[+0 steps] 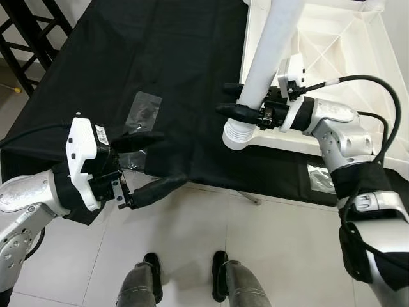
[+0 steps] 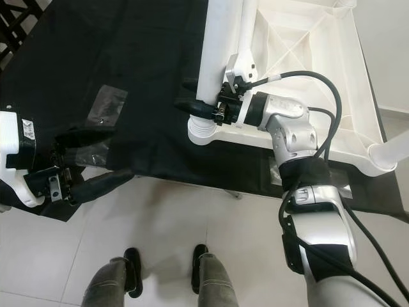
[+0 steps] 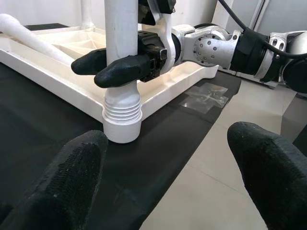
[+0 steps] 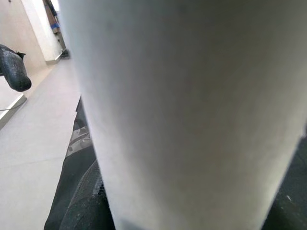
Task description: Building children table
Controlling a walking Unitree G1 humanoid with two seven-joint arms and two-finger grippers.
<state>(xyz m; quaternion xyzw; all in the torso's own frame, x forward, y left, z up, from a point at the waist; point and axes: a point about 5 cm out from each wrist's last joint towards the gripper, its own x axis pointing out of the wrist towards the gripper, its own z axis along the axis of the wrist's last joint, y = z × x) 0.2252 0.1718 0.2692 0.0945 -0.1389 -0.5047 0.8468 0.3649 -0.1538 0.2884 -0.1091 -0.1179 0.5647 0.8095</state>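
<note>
On the right of a black cloth (image 1: 179, 70), an upturned white table top (image 1: 332, 38) lies with a white leg (image 1: 268, 57) standing upright in its near-left corner socket. Right gripper (image 1: 239, 105) is clamped around that leg just above the ribbed collar. Left gripper (image 1: 150, 163), fingers spread wide and holding nothing, hovers at the cloth's near edge, well apart from the leg.

We see a white plastic table (image 1: 332, 38) lying upside down on a black cloth (image 1: 160, 64), its ribbed underside up. A white leg (image 1: 271, 45) stands upright in its near corner socket (image 1: 238, 135).
</note>
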